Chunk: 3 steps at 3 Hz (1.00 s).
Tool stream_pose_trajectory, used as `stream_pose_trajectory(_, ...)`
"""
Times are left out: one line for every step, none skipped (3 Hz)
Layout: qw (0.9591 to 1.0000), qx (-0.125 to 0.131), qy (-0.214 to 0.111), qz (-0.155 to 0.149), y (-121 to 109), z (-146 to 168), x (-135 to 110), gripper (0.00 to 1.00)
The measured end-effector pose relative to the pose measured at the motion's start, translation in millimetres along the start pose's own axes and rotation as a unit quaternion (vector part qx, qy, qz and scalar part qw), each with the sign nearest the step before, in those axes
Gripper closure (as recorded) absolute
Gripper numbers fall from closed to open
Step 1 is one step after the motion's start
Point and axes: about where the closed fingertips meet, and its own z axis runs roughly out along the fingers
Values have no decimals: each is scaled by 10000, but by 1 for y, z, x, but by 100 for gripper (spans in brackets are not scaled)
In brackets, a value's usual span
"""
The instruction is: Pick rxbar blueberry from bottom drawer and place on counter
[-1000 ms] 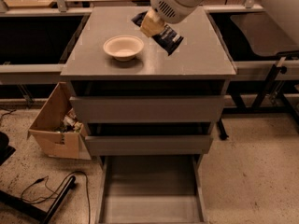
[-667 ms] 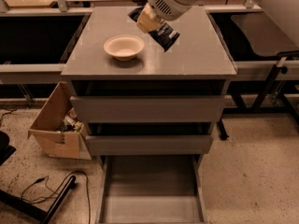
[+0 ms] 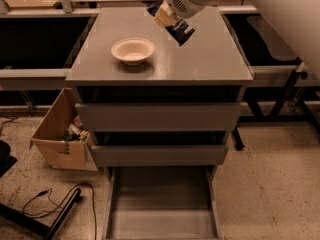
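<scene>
My gripper [image 3: 167, 17] hangs from the white arm over the back middle of the counter [image 3: 210, 59]. It is shut on the rxbar blueberry [image 3: 181, 32], a dark navy wrapper that sticks out below and to the right of the fingers, tilted and well above the counter top. The bar is to the right of and behind a beige bowl [image 3: 132, 50]. The bottom drawer [image 3: 160, 209] is pulled out toward me, and its grey floor shows nothing on it. The two upper drawers are shut.
The beige bowl stands on the counter's left part. An open cardboard box [image 3: 60, 134] with clutter sits on the floor left of the cabinet. Cables [image 3: 60, 199] lie on the floor at lower left. Dark tables flank the cabinet on both sides.
My gripper has moved the bar a little farther back over the counter. The bowl and drawers have not moved.
</scene>
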Motion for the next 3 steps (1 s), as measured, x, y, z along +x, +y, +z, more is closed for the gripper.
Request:
stream_pose_trajectory(9998, 144, 86, 73, -46, 45, 11, 100)
stream_pose_trajectory(9975, 333, 595, 173, -73, 75, 41, 100)
stream_pose_trajectory(9874, 483, 1424, 490, -82, 89, 93, 100)
